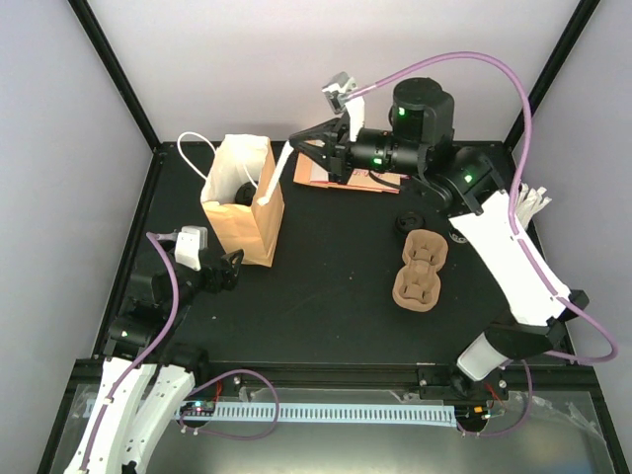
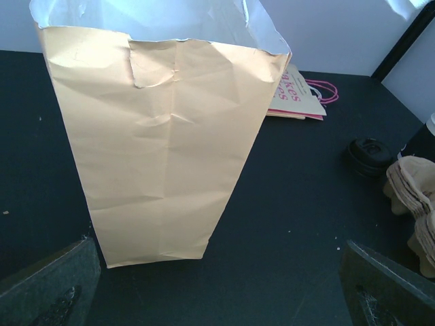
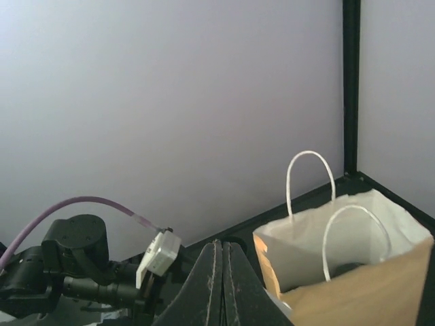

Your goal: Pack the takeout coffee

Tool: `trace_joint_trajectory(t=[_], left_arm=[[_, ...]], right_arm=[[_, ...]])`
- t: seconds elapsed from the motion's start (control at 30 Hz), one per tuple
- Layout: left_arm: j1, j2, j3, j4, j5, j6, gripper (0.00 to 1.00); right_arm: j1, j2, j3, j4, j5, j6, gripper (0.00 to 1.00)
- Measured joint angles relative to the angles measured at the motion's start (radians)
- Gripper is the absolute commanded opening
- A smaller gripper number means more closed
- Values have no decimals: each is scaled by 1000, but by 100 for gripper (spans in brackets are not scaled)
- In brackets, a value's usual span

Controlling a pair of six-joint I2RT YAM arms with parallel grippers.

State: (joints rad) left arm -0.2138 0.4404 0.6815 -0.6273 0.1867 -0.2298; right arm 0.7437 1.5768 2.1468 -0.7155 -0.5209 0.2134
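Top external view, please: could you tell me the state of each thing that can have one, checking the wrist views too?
Bag: upright, mouth open, something dark inside.
Lid: lying on the table, on no cup.
Carrier: lying on the table, no cup in it.
Left gripper: open, empty, facing the bag.
Right gripper: shut, raised near the bag's mouth.
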Motion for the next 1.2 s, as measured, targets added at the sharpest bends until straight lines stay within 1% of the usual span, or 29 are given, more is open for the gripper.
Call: trace_joint_trajectory(t=[0.4,0.53,0.77,0.83,0.87,0.9,0.93,0.97,1.1,1.2], left_arm=[[0,-2,0,0,0,0,99],[0,-3,0,0,0,0,99],[0,-9,0,0,0,0,99],[0,-9,0,0,0,0,99],[0,-9,0,0,0,0,99],[0,-9,0,0,0,0,99],[0,-8,0,0,0,0,99],[0,-8,0,0,0,0,99],[0,-8,0,0,0,0,99],[0,-8,0,0,0,0,99]], right_arm=[[99,149,91,168,35,-24,1],[111,211,119,210,90,-37,1],[119,294,120,242,214,-84,2],[125,319,120,243,256,-103,12],[130,331,120,244,276,-113,35],[135,340,120,243,289,-120,54],[140,352,120,242,301,-132,67],[143,361,121,240,308,-138,74],[150,389,150,198,322,-167,81],[150,366,123,183,333,-185,86]])
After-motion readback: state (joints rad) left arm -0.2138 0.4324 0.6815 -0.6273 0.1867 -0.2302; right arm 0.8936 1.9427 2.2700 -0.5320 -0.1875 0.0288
